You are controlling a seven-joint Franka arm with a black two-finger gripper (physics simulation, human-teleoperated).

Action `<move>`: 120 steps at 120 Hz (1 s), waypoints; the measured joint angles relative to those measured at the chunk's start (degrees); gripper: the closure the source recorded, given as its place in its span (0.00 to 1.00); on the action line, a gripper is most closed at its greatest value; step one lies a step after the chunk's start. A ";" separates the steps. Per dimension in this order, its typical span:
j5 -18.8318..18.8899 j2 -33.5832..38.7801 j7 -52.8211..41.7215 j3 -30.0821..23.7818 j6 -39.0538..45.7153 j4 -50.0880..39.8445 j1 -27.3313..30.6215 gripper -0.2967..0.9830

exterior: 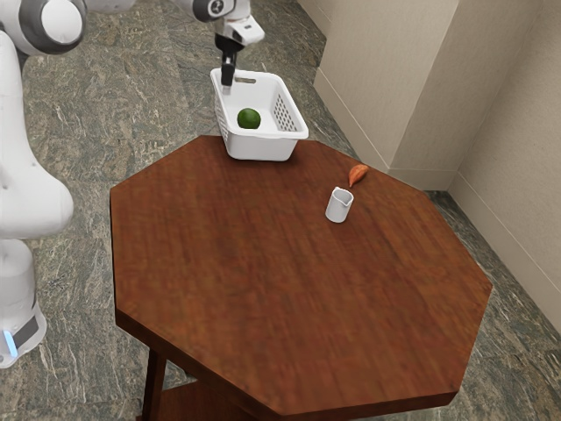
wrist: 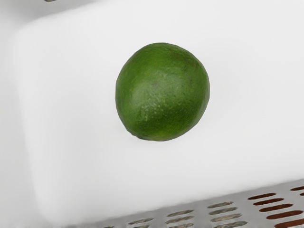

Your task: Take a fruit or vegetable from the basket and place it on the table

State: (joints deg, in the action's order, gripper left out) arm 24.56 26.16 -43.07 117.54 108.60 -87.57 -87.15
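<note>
Grey, veined stone flooring [exterior: 79,368] and beige walls [exterior: 377,79] surround your octagonal brown wooden table [exterior: 263,289], whose bare top spreads out lower than your pincer [exterior: 227,84] and toward the exterior view's camera. Your white arm [exterior: 31,189] comes in from the exterior view's left, and the pincer points down at the far end of the white basket [exterior: 260,149]. You cannot tell from these pictures how far open it stands, whether released or clenched.

Below the pincer and apart from it, your green lime [exterior: 249,118] rests on the basket's pale floor; in the wrist view you see that floor showing on every side of the fruit. Slots [wrist: 274,207] pierce the basket's side wall beside it, with brown wood visible through some and grey stone through others.

Well apart from the pincer, toward the exterior view's right and nearer its camera, you have a small white pitcher [exterior: 338,206] standing upright on the table. Just beyond the pitcher lies an orange, tapered piece of produce [exterior: 358,174], its narrow end toward the pitcher.
</note>
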 joint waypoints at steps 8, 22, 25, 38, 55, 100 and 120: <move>-0.07 0.17 0.38 0.11 0.14 0.17 -0.01 0.23; -0.16 0.44 1.18 0.15 0.53 0.20 -0.24 0.23; -0.17 0.46 1.33 0.15 0.62 0.19 -0.29 0.23; -0.40 0.58 1.96 0.11 0.92 0.19 -0.42 0.23; -0.80 0.69 2.67 0.14 1.14 0.17 -1.39 0.23; -1.05 3.02 4.88 2.29 2.62 0.19 -7.96 0.23; -1.09 3.27 5.59 6.53 2.80 1.64 -9.94 0.23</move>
State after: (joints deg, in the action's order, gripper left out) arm 23.47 29.43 -37.48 124.07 111.40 -85.93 -97.10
